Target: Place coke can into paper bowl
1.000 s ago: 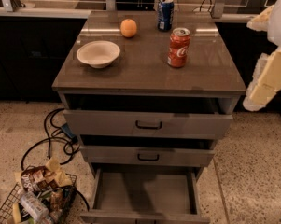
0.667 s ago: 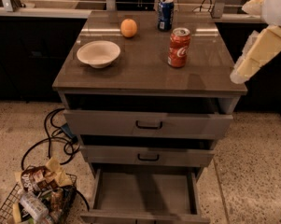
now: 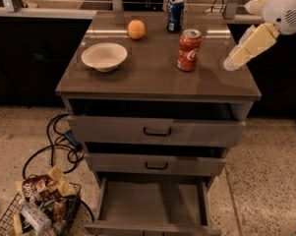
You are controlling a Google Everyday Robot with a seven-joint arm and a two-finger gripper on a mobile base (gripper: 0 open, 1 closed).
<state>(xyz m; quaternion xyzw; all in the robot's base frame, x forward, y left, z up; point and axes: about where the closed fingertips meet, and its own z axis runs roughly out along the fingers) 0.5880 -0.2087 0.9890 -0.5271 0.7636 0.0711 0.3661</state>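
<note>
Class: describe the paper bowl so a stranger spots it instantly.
On the drawer cabinet's top, the paper bowl sits left, opposite the gripper hovering at the right edge. It alone is shallow and off-white; its neighbours are an orange, a coke can and a blue can.

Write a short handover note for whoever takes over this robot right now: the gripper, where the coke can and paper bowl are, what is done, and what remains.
Gripper: hovers by the right edge of the cabinet top, to the right of the coke can and apart from it.
Coke can: upright on the top, right of centre, not yet grasped.
Paper bowl: empty, on the left side of the top.
Done: nothing yet.
Left: grasp the coke can, carry it left and set it in the paper bowl. Leave the blue can and orange at the back alone.
</note>
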